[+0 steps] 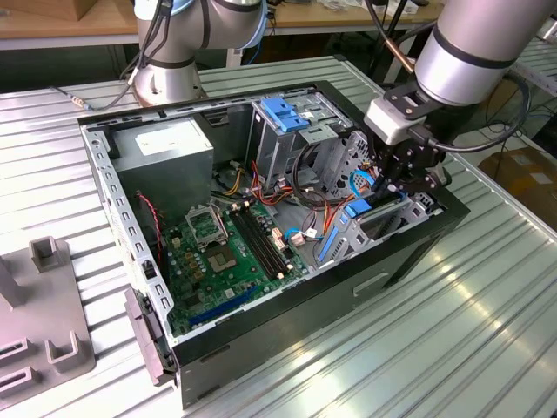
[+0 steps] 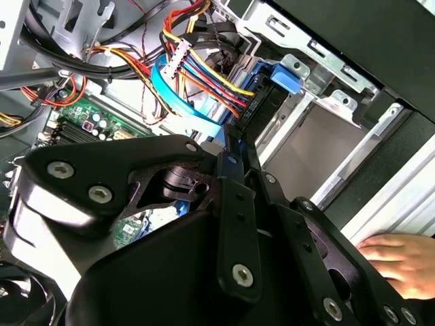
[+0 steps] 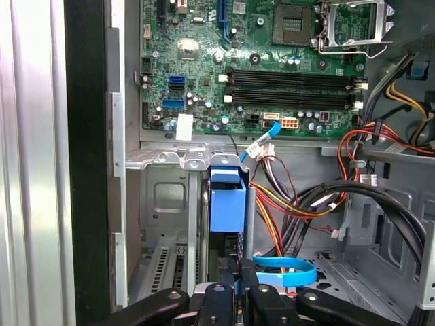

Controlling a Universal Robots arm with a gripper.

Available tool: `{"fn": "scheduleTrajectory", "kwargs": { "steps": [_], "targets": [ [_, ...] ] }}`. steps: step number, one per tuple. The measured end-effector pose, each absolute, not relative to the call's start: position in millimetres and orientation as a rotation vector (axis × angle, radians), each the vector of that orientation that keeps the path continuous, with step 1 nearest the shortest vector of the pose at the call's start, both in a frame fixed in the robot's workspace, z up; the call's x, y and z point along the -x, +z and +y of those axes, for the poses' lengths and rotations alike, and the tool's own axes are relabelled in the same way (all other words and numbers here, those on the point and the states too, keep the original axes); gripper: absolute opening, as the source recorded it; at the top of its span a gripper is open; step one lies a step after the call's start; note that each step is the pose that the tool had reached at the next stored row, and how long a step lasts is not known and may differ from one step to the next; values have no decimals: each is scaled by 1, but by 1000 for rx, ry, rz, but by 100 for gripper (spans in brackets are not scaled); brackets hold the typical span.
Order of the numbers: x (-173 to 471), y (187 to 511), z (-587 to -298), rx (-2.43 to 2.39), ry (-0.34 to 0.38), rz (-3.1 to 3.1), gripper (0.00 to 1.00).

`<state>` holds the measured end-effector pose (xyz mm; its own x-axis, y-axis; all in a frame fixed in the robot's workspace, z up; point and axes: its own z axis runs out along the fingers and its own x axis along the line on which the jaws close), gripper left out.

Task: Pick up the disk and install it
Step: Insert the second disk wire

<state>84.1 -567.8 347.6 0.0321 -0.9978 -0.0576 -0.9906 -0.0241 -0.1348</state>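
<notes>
Cables (image 3: 299, 204) crowd the bay beside the disk (image 3: 227, 204).

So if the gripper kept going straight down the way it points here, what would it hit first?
Most likely the disk: in the first wrist view its blue carrier stands on edge in the bay directly ahead of the gripper. A flat blue cable loops just beside that line; depth is unclear.

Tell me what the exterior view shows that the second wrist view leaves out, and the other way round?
Exterior view: the power supply in a corner of the open case, and a grey fixture on the table beside the case. Second wrist view: a person's hand beyond the case wall. Both: the gripper close by the disk in its blue carrier, with coloured cables next to it.
</notes>
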Motion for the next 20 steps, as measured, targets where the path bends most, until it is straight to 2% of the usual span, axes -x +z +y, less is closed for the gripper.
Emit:
{"fn": "scheduleTrajectory", "kwargs": {
  "steps": [20],
  "targets": [
    [-85, 339, -569, 2151, -77, 2094, 16]
  ]
}}
